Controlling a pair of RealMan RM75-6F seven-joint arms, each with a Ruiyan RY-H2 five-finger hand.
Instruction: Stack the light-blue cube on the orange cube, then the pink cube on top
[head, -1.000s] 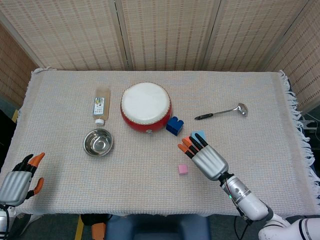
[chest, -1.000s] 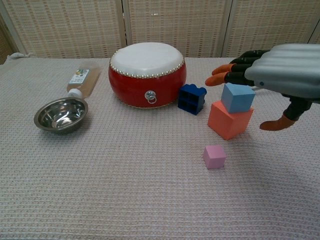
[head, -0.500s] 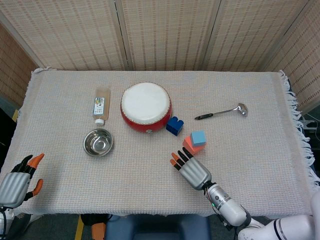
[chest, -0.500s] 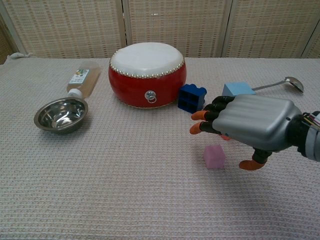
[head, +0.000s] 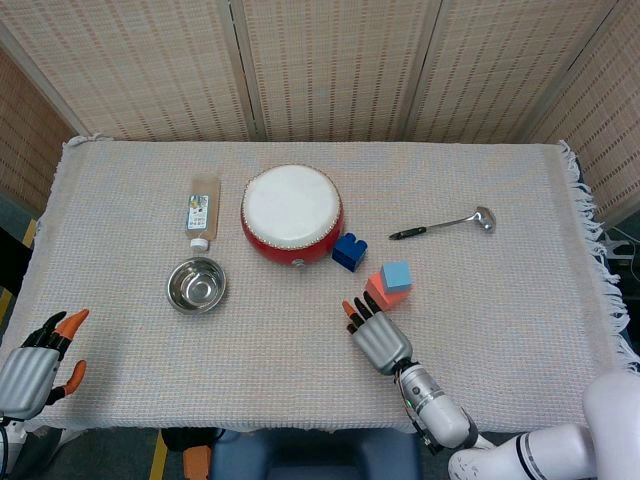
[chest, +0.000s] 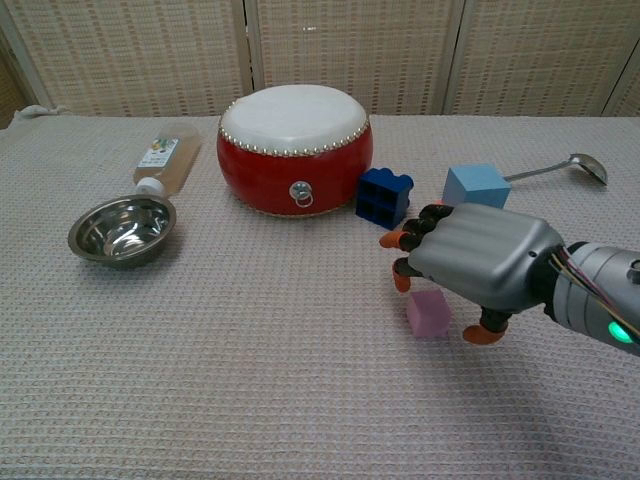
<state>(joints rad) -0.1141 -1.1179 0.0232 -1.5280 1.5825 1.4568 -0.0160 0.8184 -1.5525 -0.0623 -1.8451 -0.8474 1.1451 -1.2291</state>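
Chest view, right hand (chest: 478, 268) open over pink cube (chest: 428, 314), left hand (head: 32, 368) open at table edge.

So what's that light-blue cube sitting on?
The light-blue cube rests on the orange cube. In the chest view the right hand covers the orange cube, so only the head view shows it.

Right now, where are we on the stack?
Done: the light-blue cube sits on the orange cube. In hand: nothing yet; the right hand hangs over the pink cube, fingers around it, no visible grip. Left: grasp it and place it on top. The left hand is idle at the table edge.
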